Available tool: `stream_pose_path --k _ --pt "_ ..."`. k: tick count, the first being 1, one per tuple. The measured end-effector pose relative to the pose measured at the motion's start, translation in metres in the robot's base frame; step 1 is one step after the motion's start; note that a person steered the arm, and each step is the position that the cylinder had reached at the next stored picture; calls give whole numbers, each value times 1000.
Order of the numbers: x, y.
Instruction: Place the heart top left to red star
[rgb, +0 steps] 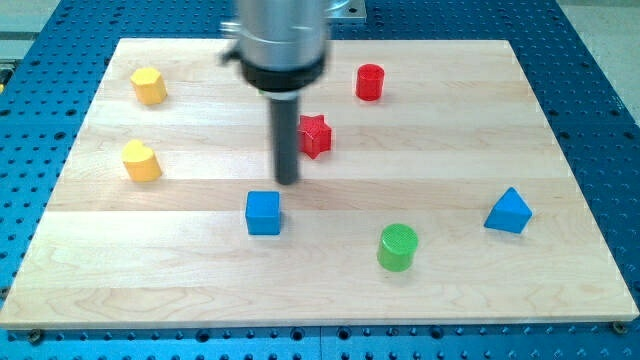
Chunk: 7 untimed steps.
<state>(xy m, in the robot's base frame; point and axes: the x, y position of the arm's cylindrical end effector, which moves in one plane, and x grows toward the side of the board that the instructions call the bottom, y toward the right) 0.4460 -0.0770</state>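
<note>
The yellow heart (141, 161), judged light, rigid and prone to turning, is best pushed squarely on its left flank toward the red star (315, 135), beside which the fingerless rod's tip (288, 181) is moving.

A pale wooden surface (560, 120) of joined planks fills most of the view; its grain runs left to right (the seams show as faint lines); around it lies a blue metal base (600, 60) dotted with regular rows of small holes; the light is even and bright, with soft shadows.
</note>
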Motion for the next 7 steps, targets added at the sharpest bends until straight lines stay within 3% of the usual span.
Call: stream_pose_path --k 1,2,6,7 --pt "28 -106" --pt "87 -186" --pt "26 -157" --pt "-8 -112"
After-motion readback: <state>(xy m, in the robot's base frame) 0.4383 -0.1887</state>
